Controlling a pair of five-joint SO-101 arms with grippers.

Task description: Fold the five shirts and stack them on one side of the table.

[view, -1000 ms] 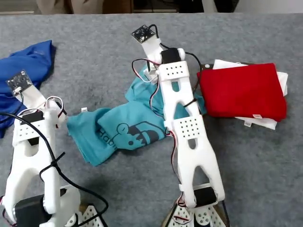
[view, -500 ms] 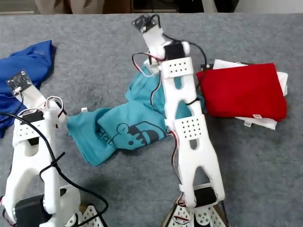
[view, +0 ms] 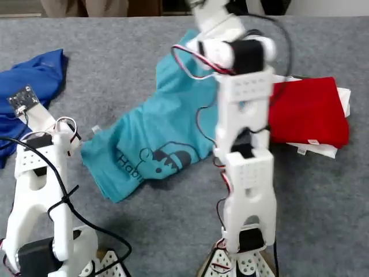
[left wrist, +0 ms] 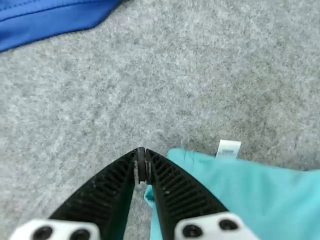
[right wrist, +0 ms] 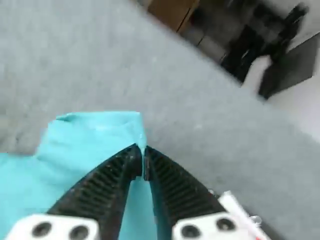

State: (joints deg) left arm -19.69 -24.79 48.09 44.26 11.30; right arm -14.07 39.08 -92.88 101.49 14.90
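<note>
Spreading the teal shirt out flat looks like the step in hand, and it will go well only if both ends are controlled. Nearest, the left fingers are closed tip to tip low over the counter. The shirt's corner and its white label sit just beside them (whether any cloth is caught between them I cannot tell). If that corner is not held, it should be pinched or pinned before any pull, or the whole shirt will probably slide. Beyond them the shirt slopes up toward the right fingers, which are clamped on its far edge and hold it raised above the counter. That edge should be carried away from the left fingers until the folds drop out, then lowered gently so the cloth lands smooth. Farther off, to the side of the right fingers, the red shirt lies folded on a white shirt. The blue shirt lies crumpled past the left fingers, and neither pile should be snagged.
</note>
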